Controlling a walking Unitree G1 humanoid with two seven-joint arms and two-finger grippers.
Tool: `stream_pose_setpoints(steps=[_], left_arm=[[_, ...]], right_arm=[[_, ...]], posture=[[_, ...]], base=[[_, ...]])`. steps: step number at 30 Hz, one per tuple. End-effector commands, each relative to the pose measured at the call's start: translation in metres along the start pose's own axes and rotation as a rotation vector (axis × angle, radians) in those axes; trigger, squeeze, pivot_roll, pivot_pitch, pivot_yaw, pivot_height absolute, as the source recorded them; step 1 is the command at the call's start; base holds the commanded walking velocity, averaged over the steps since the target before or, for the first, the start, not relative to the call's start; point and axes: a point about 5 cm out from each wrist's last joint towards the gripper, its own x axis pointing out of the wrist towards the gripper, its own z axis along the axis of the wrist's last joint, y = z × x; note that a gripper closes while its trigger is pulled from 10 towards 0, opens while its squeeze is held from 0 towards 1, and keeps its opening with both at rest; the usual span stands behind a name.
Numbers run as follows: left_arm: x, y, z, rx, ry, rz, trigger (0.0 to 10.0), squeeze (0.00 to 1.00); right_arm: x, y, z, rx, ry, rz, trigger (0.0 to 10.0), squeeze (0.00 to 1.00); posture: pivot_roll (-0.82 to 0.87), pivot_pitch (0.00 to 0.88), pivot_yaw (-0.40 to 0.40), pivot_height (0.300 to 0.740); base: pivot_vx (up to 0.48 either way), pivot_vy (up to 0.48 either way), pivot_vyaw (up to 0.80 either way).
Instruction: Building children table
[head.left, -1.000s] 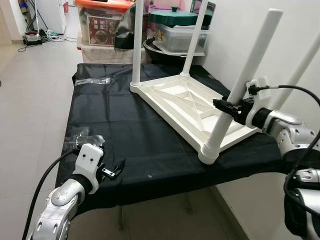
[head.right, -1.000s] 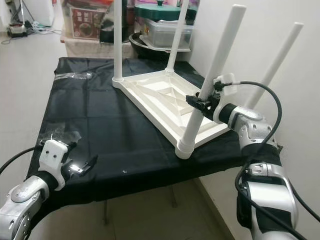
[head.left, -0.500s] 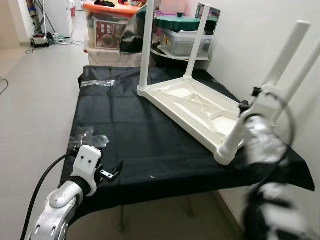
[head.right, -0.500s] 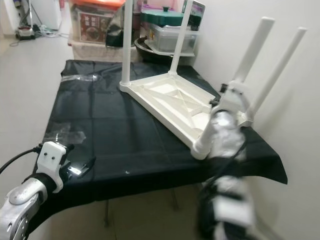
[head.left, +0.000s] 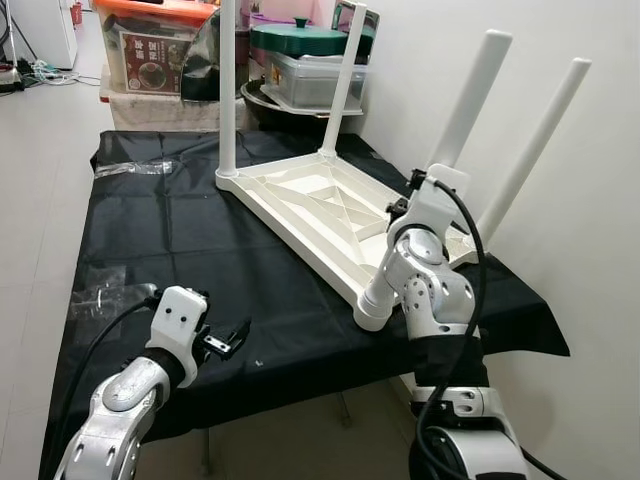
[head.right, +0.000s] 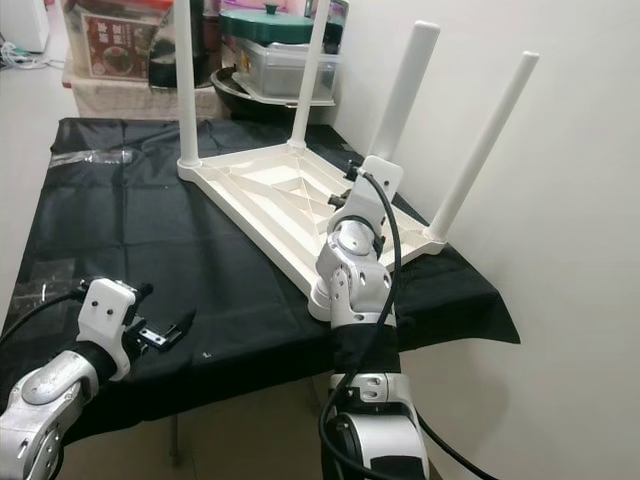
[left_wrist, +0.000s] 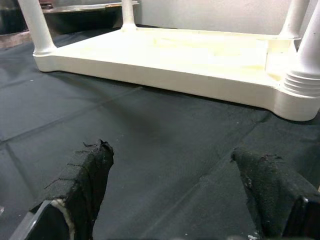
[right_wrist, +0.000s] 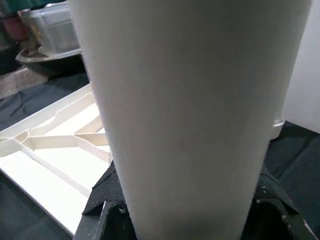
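Observation:
A white children's table lies upside down on a black cloth, with all its legs pointing up. My right gripper is shut on the nearest leg, partway up from its socket. In the right wrist view that leg sits between the black pads. Off to the front left, my left gripper hovers low over the cloth, open and holding nothing. Its two fingers stand wide apart, facing the table's rim.
Storage boxes and a green-lidded container stand behind the cloth. A white wall runs close along the right. Crumpled clear plastic lies on the cloth at the left, and more plastic at the back left.
The whole view has shifted, so the camera has moved. My right arm, earlier reaching in from the right, now rises in front of the near leg, still gripping it. The left gripper keeps its pose.

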Motion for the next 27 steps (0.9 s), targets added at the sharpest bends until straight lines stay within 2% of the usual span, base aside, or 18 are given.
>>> stream_pose_setpoints(steps=[1,2,3,10,11,12,14,15,16,18,21,22,24,25,27], left_arm=[[0.002,-0.008,-0.004,-0.017,0.015,-0.023,10.0,0.00],[0.002,-0.008,-0.004,-0.017,0.015,-0.023,10.0,0.00],[0.002,-0.008,-0.004,-0.017,0.015,-0.024,10.0,0.00],[0.004,-0.007,-0.003,-0.015,0.014,-0.026,10.0,0.00],[0.004,-0.006,-0.003,-0.013,0.014,-0.030,10.0,0.00],[0.005,-0.006,-0.003,-0.012,0.013,-0.032,10.0,0.00],[0.005,-0.006,-0.003,-0.011,0.014,-0.033,10.0,0.00],[0.005,-0.006,-0.003,-0.011,0.014,-0.033,10.0,0.00],[0.005,-0.006,-0.003,-0.012,0.015,-0.035,10.0,0.00],[0.005,-0.008,-0.004,-0.012,0.018,-0.042,10.0,0.00],[0.005,-0.008,-0.005,-0.012,0.019,-0.045,10.0,0.00],[0.006,-0.008,-0.005,-0.012,0.020,-0.046,10.0,0.00],[0.007,-0.008,-0.004,-0.010,0.018,-0.047,10.0,0.00],[0.007,-0.008,-0.004,-0.010,0.018,-0.047,10.0,0.00],[0.007,-0.009,-0.004,-0.009,0.018,-0.051,10.0,0.00]], right_arm=[[-0.005,0.006,-0.029,0.098,0.160,0.136,10.0,0.00],[-0.005,0.006,-0.029,0.098,0.160,0.136,10.0,0.00],[-0.007,0.006,-0.025,0.107,0.145,0.165,10.0,1.00],[-0.008,0.005,-0.018,0.091,0.123,0.216,10.0,1.00],[-0.008,0.004,-0.006,0.102,0.090,0.336,10.0,0.90],[-0.009,0.002,0.006,0.088,0.048,0.436,10.0,0.00],[-0.012,-0.009,0.025,0.052,-0.039,0.585,10.0,0.00],[-0.012,-0.009,0.025,0.052,-0.039,0.585,10.0,0.00],[-0.011,-0.016,0.028,0.018,-0.052,0.608,10.0,0.00],[-0.006,-0.034,0.033,-0.094,-0.064,0.651,10.0,0.00],[-0.004,-0.041,0.036,-0.142,-0.066,0.680,10.0,0.00],[-0.002,-0.047,0.037,-0.181,-0.069,0.711,10.0,0.00],[0.009,-0.067,0.036,-0.326,-0.095,0.793,10.0,0.00],[0.009,-0.067,0.036,-0.326,-0.095,0.793,10.0,0.00],[0.017,-0.083,0.035,-0.422,-0.070,0.868,10.0,0.00]], posture=[[0.10,0.000,-0.148,0.740],[0.10,0.000,-0.148,0.740],[0.10,0.000,-0.145,0.740],[0.10,0.000,-0.141,0.740],[0.09,0.000,-0.141,0.740],[0.09,0.000,-0.139,0.740],[0.09,0.000,-0.134,0.740],[0.09,0.000,-0.134,0.740],[0.08,0.000,-0.133,0.740],[0.08,0.000,-0.133,0.740],[0.08,0.000,-0.133,0.740],[0.08,0.000,-0.133,0.740],[0.09,0.000,-0.135,0.740],[0.09,0.000,-0.135,0.740],[0.09,0.000,-0.137,0.740]], base=[[0.000,0.000,0.00],[0.000,0.000,0.00],[0.000,0.000,0.00],[0.000,0.000,0.00],[0.000,0.000,0.00],[0.000,0.000,0.00],[0.000,0.000,0.00],[0.000,0.000,0.00],[0.000,0.000,0.00],[0.000,0.000,0.00],[0.000,0.000,0.00],[0.000,0.000,0.00],[0.000,0.000,0.00],[0.000,0.000,0.00],[0.000,0.000,0.00]])
